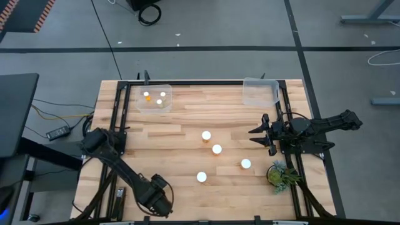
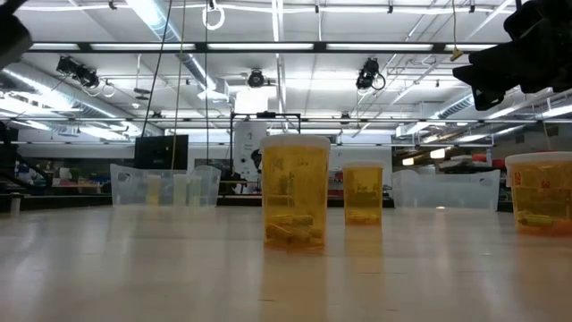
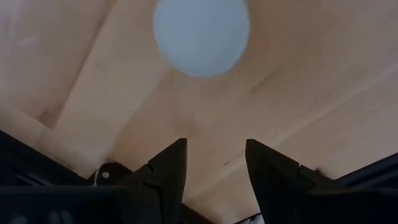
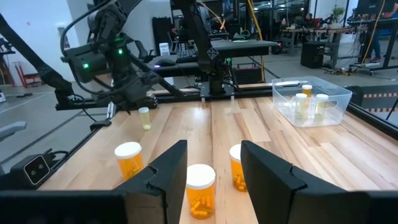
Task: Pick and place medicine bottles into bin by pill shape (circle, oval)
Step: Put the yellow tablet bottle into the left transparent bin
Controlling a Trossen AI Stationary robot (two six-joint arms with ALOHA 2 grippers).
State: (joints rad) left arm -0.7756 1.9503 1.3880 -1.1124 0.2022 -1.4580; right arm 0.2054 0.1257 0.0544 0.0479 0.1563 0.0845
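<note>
While upright, 5 medicine bottles [image 1: 216, 149] dot table [image 1: 181, 156].

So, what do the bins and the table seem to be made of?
Left bin and right bin: clear, likely plastic, since the bottles inside and the table show through the walls. Table: pale wood, with visible grain and plank seams.
</note>
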